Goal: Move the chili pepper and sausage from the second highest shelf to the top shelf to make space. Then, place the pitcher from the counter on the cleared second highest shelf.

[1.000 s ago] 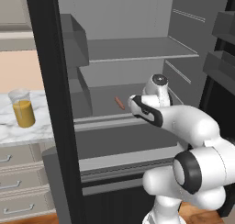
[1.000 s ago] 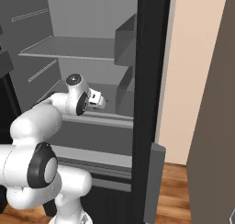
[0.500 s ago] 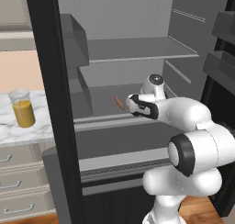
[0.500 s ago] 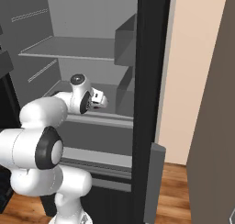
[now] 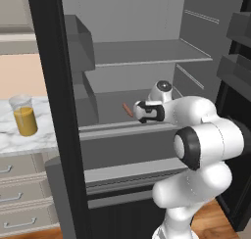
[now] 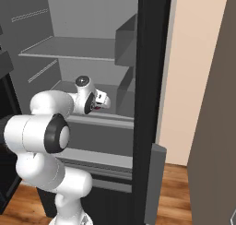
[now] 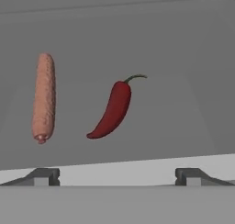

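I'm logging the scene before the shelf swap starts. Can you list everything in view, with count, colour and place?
small straight pinkish-orange sausage: one, pinkish-orange, lying on the second highest fridge shelf beside the pepper, apart from it.
small curved dark red chili pepper: one, dark red with a green stem, on the same shelf.
flat grey top shelf: one, grey, uppermost in the fridge.
clear tapered pitcher: one, clear with orange-yellow liquid, upright on the counter.
white marble counter: one, white with grey veins, left of the fridge.
beige drawers: several, beige with silver handles, under the counter.
gripper: one, dark fingertips, open, before the sausage and pepper, holding nothing.
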Tool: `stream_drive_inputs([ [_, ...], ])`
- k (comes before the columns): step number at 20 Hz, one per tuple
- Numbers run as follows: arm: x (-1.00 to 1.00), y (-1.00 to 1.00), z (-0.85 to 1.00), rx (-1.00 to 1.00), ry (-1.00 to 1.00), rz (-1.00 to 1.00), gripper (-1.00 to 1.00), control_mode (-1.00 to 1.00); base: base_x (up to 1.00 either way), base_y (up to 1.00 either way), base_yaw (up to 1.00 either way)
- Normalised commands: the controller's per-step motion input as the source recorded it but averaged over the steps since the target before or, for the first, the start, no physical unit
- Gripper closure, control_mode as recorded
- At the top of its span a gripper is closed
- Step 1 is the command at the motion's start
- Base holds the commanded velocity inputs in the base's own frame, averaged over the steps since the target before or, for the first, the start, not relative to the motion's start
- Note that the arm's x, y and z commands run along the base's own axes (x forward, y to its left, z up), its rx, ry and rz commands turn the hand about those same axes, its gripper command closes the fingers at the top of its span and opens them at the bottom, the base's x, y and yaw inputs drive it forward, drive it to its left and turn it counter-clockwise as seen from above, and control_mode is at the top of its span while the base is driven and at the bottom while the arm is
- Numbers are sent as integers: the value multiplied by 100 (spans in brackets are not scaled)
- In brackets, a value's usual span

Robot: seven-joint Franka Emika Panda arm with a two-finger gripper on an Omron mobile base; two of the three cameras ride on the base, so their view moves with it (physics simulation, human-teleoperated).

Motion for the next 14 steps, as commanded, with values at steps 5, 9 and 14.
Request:
stream_drive_inputs([
  [5, 28, 0, -21, 0, 0, 0, -100, -100, 0, 0, 0],
  [9, 26, -1, -21, 0, 0, 0, -100, -100, 0, 0, 0],
  [14, 31, 0, -19, 0, 0, 0, -100, -100, 0, 0, 0],
])
